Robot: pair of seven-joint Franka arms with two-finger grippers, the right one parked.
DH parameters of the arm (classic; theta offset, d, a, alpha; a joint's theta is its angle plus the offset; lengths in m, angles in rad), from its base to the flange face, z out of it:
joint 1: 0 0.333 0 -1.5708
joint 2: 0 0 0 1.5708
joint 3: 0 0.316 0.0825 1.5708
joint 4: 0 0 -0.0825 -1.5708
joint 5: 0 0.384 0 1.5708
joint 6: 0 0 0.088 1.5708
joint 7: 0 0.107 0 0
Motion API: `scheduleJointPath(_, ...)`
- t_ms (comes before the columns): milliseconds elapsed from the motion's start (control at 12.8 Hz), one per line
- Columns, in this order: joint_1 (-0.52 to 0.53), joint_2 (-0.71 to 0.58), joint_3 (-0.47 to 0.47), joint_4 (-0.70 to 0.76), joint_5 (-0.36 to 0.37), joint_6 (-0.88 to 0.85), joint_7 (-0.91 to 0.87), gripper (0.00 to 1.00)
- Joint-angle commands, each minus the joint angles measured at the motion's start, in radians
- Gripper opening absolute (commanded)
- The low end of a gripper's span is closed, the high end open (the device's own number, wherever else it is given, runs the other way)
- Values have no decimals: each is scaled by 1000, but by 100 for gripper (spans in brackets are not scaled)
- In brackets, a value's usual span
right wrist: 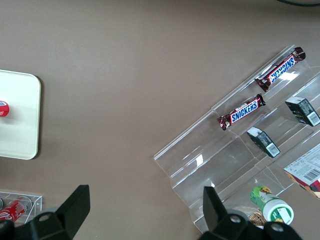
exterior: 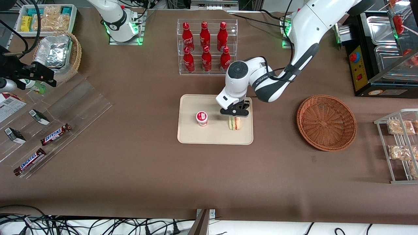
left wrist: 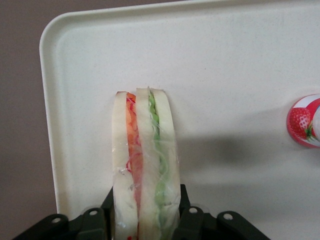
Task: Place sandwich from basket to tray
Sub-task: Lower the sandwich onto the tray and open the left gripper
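Observation:
The sandwich (exterior: 234, 123), a wedge with white bread and red and green filling, is on edge at the cream tray (exterior: 196, 137), on the side toward the working arm's end. My left gripper (exterior: 234, 116) is right above it, shut on it. In the left wrist view the black fingers (left wrist: 184, 200) press both bread faces of the sandwich (left wrist: 145, 160), over the tray (left wrist: 225, 60). I cannot tell whether the sandwich rests on the tray or hangs just above it. The round reddish-brown basket (exterior: 326, 122) is empty, toward the working arm's end of the table.
A small strawberry yogurt cup (exterior: 202, 118) stands on the tray beside the sandwich. A clear rack of red bottles (exterior: 205, 45) stands farther from the camera than the tray. A wire rack with snack packets (exterior: 400, 143) is beside the basket. Clear shelves with Snickers bars (exterior: 55, 134) lie toward the parked arm's end.

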Motion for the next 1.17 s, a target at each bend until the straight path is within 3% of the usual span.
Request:
scheduleJointPath(0, -5, 1, -4, 25, 23, -19, -25, 100)
scheduleJointPath(234, 16, -45, -15, 58, -18, -48, -26, 100)
scheduleJointPath(546, 36, -106, -15, 240, -176, -244, -16, 100)
scheduleJointPath(780, 79, -125, -17, 349, -210, -375, -14, 100)
scheduleJointPath(1092, 145, -204, -18, 351, -262, -416, -12, 100)
